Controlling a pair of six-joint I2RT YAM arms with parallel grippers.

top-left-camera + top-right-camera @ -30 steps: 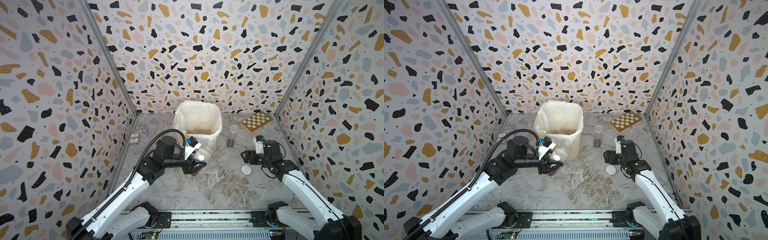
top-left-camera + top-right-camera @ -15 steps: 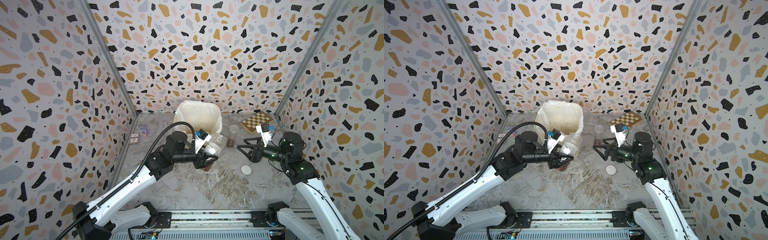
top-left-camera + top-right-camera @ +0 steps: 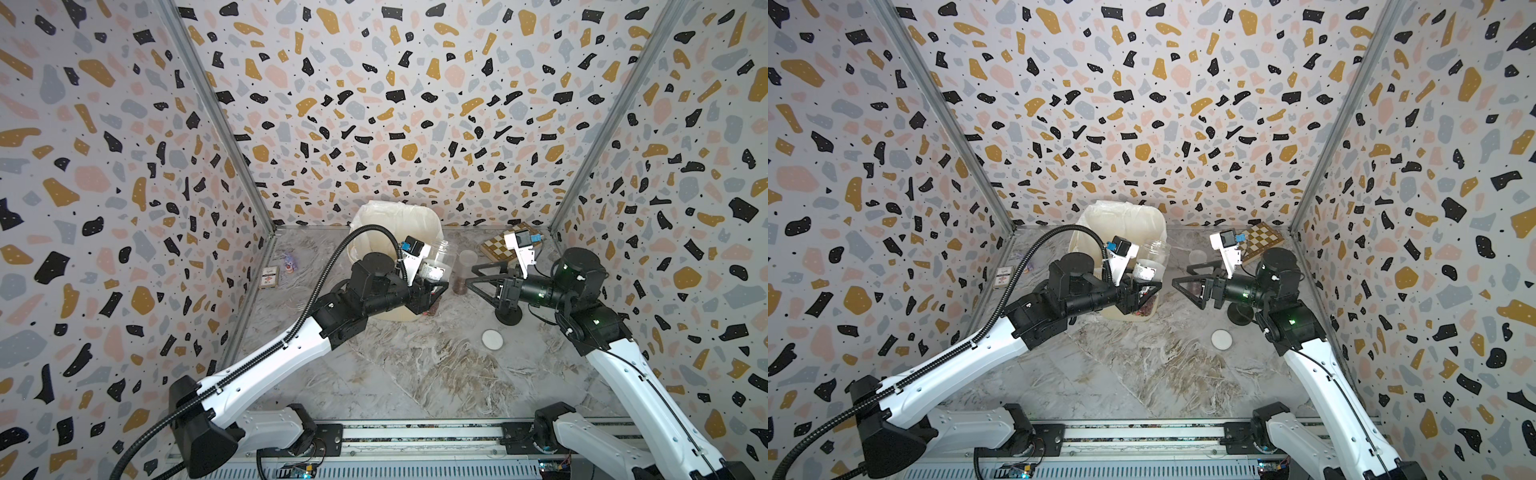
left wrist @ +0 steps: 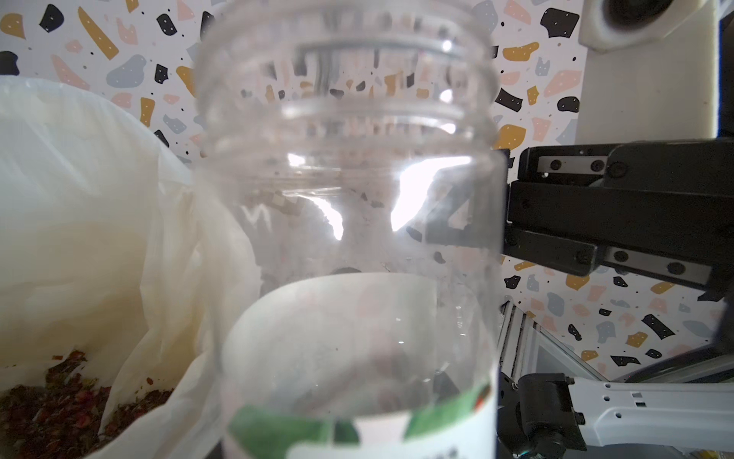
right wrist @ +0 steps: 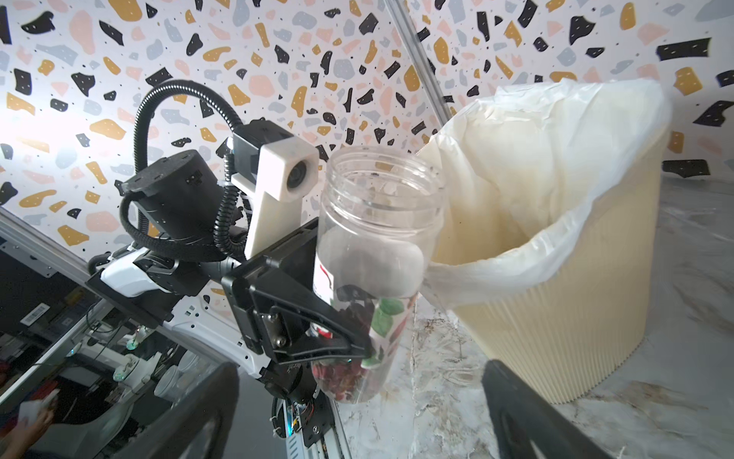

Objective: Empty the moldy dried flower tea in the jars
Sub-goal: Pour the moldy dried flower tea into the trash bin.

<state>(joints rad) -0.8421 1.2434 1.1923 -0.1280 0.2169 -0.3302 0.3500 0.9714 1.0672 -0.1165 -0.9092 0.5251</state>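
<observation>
Gripping the labelled jar (image 5: 377,238) low on its body: left end effector (image 3: 431,295), just beside the cream ribbed bin (image 5: 556,318).

Jar is lidless, mouth up, label facing the right arm. Moldy dried flower tea (image 5: 341,377) lies as dark red bits in the jar's bottom, partly hidden by the black fingers (image 5: 317,330). The left wrist view shows more red bits (image 4: 51,405) in the bin's white bag. Right end effector (image 3: 473,274) is empty, its jaws spread wide and pointing at the jar, near it but apart. A tall slim tube (image 3: 464,270) stands behind the gap between the two end effectors, with a brown layer at its base. A white lid (image 3: 492,339) lies flat on the marbled surface (image 3: 415,374), nearer the right arm.
</observation>
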